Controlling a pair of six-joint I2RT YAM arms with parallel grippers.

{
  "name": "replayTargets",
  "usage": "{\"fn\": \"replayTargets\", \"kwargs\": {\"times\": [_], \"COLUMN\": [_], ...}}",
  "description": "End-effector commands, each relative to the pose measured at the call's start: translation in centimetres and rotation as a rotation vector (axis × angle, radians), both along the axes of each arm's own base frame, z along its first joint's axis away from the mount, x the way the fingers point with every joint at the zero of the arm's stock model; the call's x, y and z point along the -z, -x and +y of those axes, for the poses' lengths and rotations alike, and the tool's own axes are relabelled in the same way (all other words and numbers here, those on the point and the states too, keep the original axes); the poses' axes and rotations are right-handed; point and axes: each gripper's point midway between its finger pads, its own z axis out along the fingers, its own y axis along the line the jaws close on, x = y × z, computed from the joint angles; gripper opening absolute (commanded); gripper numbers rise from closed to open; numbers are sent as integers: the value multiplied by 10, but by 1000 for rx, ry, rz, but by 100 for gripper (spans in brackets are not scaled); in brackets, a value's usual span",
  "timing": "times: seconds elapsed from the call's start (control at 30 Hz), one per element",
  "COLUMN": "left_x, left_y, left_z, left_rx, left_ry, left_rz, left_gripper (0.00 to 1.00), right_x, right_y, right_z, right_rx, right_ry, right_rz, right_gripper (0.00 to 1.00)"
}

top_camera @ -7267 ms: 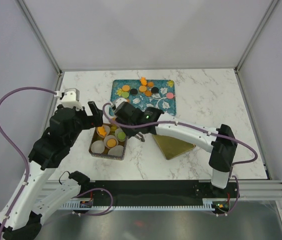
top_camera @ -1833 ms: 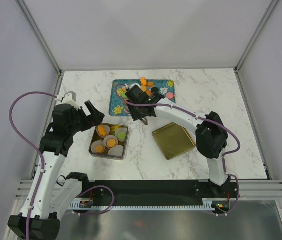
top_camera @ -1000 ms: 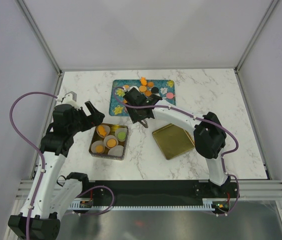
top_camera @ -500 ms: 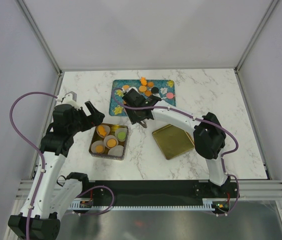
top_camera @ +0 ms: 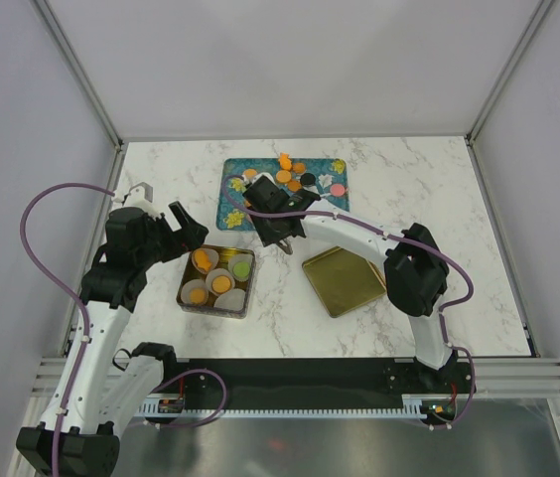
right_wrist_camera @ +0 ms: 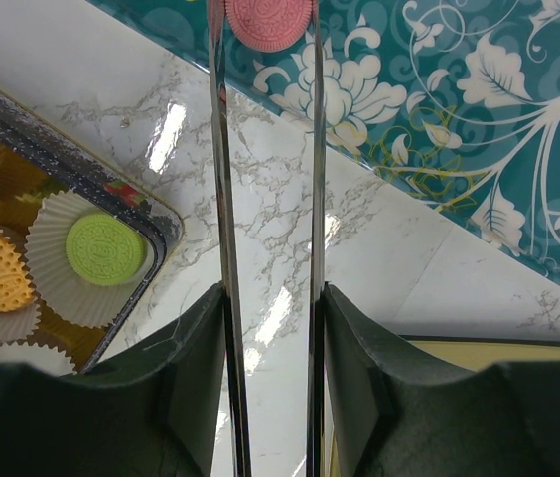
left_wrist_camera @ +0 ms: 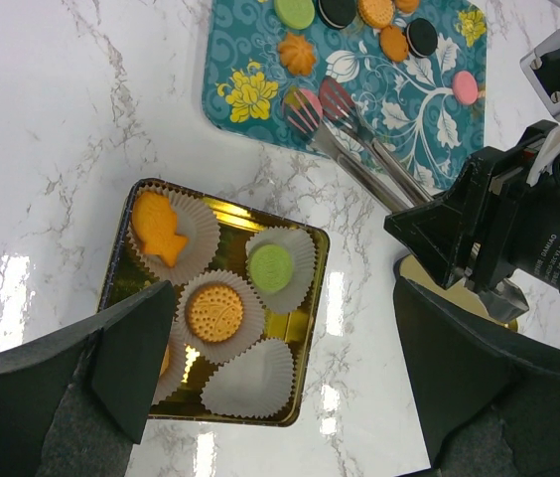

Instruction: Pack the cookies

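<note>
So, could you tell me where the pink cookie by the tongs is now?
Right wrist view, top centre: the pink cookie lies on the teal tray near its edge, between the tips of the tongs.

The tray (top_camera: 335, 204), cookies (left_wrist_camera: 394, 43) on it, lies at the tabletop's (top_camera: 429, 199) far middle. The tin (left_wrist_camera: 222, 207), with paper cups (left_wrist_camera: 255, 383) inside, sits nearer than the tray, to its left; the lid (top_camera: 345, 280) nearer, to its right. At the tray's near-left corner, tongs (left_wrist_camera: 369, 169) straddle one cookie (right_wrist_camera: 270, 22).
</note>
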Motion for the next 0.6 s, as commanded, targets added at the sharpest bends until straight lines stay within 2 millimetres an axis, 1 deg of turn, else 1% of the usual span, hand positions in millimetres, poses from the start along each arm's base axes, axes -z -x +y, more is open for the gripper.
{"fn": "replayTargets", "kwargs": {"times": [0.0,0.13,0.37,0.53,0.57], "left_x": [-6,-5,-6,-6,-6], "left_y": [-5,-5,-6,-6,-6], "left_z": [1,2,2,2,2], "left_rx": [9,8,5,2,3], "left_ry": [-16,-17,-15,-15,-16], "left_rz": [-42,-41,-42,-40,-41], "left_gripper": [99,99,99,99,99], "right_x": [-23,-30,-67,-85,-86], "right_y": [-3,-5,-13,-13,-11], "right_z": [3,0,-8,-13,-13], "right_rx": [-11,-5,25,34,32], "right_ry": [-25,-25,-62,-88,-92], "right_rz": [-41,-53,-122,-148,-146], "right_gripper": [47,43,42,42,42]}}
